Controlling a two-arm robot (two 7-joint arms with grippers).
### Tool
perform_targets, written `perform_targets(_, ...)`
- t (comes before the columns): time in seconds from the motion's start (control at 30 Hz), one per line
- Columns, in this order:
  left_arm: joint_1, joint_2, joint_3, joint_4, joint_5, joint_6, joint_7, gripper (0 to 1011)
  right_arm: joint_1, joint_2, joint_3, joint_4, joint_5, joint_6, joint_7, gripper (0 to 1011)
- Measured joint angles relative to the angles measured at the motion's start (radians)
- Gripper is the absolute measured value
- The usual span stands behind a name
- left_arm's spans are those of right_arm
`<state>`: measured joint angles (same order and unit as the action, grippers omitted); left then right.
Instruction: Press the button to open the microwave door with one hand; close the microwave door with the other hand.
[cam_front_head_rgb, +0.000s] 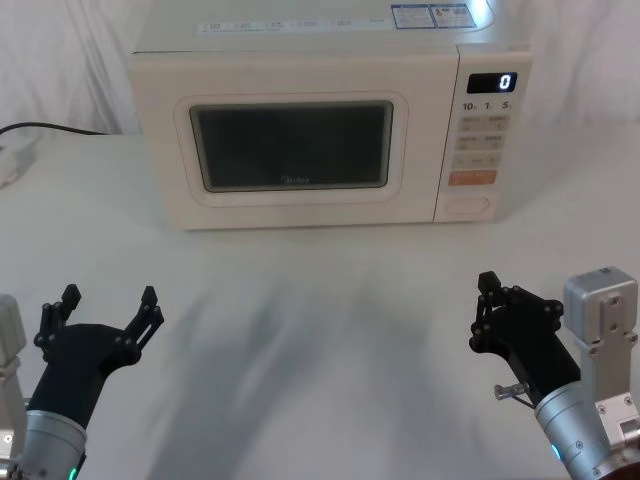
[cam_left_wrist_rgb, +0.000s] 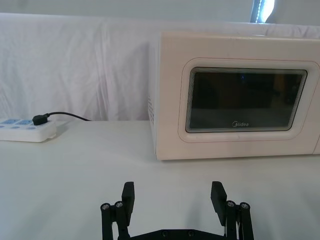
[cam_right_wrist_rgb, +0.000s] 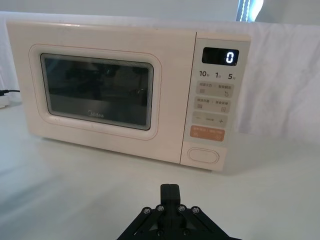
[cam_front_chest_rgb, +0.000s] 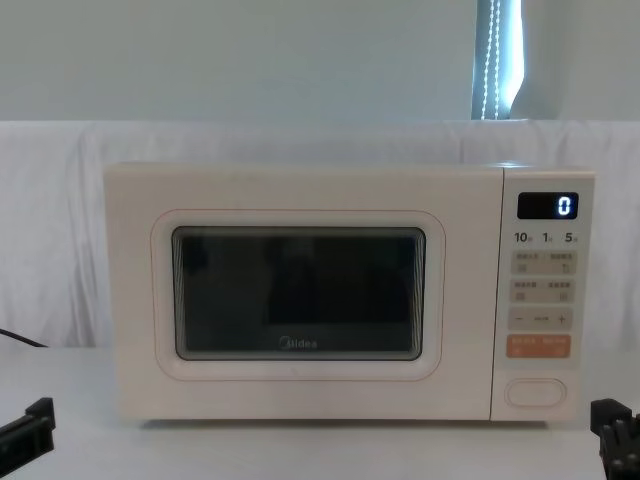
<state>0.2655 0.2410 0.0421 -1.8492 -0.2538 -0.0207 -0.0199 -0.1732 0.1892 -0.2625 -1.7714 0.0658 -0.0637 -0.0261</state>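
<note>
The cream microwave (cam_front_head_rgb: 300, 60) stands at the back of the white table, its door (cam_front_head_rgb: 292, 150) closed flush, dark window facing me. The display reads "0". The pill-shaped button (cam_front_head_rgb: 469, 206) sits at the bottom of the control panel, under the orange key; it shows again as the button (cam_right_wrist_rgb: 203, 155) and the button (cam_front_chest_rgb: 535, 392). My left gripper (cam_front_head_rgb: 108, 300) hovers low at the near left, open, fingers (cam_left_wrist_rgb: 128, 194) spread wide with nothing between them. My right gripper (cam_front_head_rgb: 487, 285) waits at the near right, shut, its fingertips (cam_right_wrist_rgb: 170, 190) pressed together, well short of the panel.
A power strip (cam_left_wrist_rgb: 25, 130) with a black plug and cable lies on the table (cam_front_head_rgb: 320, 300) to the microwave's left. A white cloth backdrop hangs behind. Open tabletop stretches between both grippers and the microwave's front.
</note>
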Motion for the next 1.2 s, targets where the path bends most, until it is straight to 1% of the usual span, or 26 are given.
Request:
perform_targets(0.73,0.000,0.000,0.000,0.000,0.000,0.000,0.000,1001,0.000,0.000,0.000,0.000,0.000,0.000,0.000,0)
perform_targets(1.0,0.000,0.000,0.000,0.000,0.000,0.000,0.000,1001,0.051,-0.035,0.025,0.059,0.014,0.008,0.034,0)
perform_targets(1.2,0.000,0.000,0.000,0.000,0.000,0.000,0.000,1001,0.090,-0.064,0.047,0.104,0.027,0.031,0.052,0)
